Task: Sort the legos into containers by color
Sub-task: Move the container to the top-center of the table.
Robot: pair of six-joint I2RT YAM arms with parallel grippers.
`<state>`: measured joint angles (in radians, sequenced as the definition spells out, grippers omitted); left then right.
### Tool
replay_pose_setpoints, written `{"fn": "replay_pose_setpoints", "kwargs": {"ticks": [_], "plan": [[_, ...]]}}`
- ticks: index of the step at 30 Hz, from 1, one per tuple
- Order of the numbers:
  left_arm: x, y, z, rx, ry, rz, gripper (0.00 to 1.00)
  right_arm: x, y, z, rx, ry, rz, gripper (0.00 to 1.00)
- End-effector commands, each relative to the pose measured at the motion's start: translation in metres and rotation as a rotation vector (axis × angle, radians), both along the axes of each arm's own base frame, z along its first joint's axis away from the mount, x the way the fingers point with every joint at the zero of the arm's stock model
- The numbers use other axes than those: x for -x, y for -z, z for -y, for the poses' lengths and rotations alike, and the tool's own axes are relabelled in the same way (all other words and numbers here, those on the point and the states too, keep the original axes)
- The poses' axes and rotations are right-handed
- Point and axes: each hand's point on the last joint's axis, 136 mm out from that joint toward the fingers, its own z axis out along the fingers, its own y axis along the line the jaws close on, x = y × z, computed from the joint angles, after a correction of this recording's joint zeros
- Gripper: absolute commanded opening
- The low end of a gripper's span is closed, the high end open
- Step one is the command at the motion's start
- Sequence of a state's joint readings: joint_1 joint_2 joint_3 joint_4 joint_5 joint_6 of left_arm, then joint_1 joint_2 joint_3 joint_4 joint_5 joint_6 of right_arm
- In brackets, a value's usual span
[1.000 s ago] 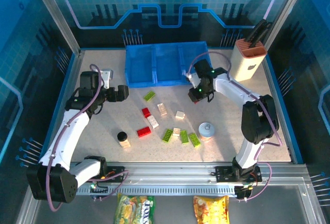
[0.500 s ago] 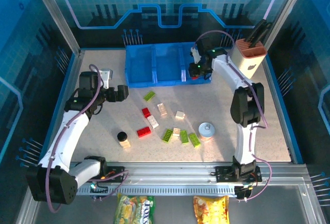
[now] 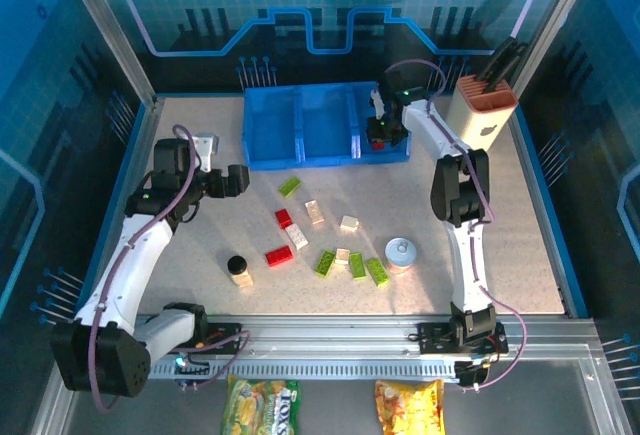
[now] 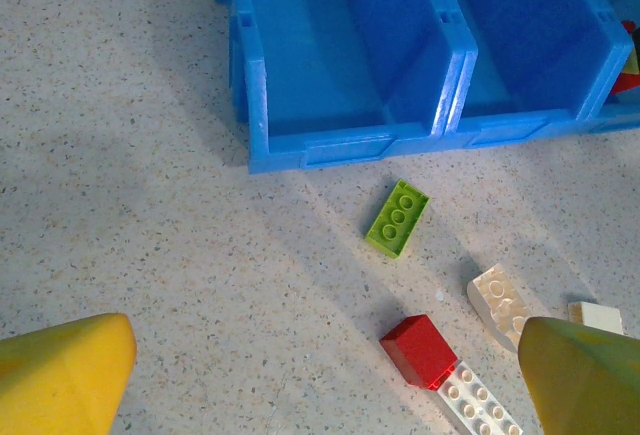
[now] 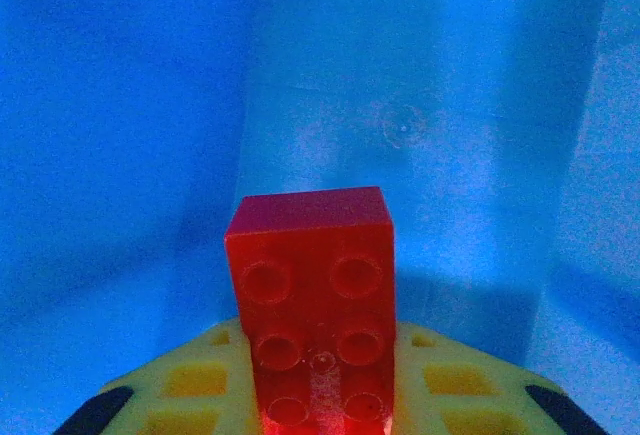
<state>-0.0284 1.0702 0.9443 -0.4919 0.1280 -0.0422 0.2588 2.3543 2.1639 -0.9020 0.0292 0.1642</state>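
My right gripper (image 3: 380,135) is shut on a red lego (image 5: 310,285) and hangs low inside the right compartment of the blue tray (image 3: 300,163). In the right wrist view the studded brick sticks out past the yellow fingers (image 5: 190,385), with the blue tray floor behind it. My left gripper (image 3: 240,180) stands open over the table left of the loose legos, nothing between its fingertips (image 4: 60,375). Ahead of it lie a green lego (image 4: 397,217), a red one (image 4: 418,349) and white ones (image 4: 500,300). More green (image 3: 377,272), red (image 3: 279,256) and cream (image 3: 348,223) legos are scattered mid-table.
A black-lidded jar (image 3: 238,269) stands left of the bricks and a silver-topped can (image 3: 401,253) to their right. A cream knife block (image 3: 480,115) with an orange top stands at the back right, close to the right arm. The left and middle tray compartments (image 4: 330,65) hold nothing.
My right gripper has carried the red lego from the table in front of the tray back into the right compartment. The left arm has stayed still.
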Motion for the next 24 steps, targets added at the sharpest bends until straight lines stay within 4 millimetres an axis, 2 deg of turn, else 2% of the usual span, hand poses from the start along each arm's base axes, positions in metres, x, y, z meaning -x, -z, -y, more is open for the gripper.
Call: {"fn": "replay_pose_setpoints", "kwargs": {"ticks": [1,10,12,24], "plan": [[0.002,0.003,-0.001,-0.013,0.010,0.001,0.99,0.007,0.011,0.010,0.014,0.001,-0.064,0.17],[0.002,0.004,0.000,-0.008,0.014,-0.003,0.99,0.029,0.021,0.026,0.042,-0.037,-0.118,0.17],[0.003,0.004,0.000,-0.008,0.014,-0.005,0.99,0.034,0.013,0.031,0.047,-0.041,-0.110,0.18],[0.004,0.005,0.001,-0.006,0.016,-0.008,0.99,0.061,0.022,0.057,0.088,-0.054,-0.142,0.18]]}}
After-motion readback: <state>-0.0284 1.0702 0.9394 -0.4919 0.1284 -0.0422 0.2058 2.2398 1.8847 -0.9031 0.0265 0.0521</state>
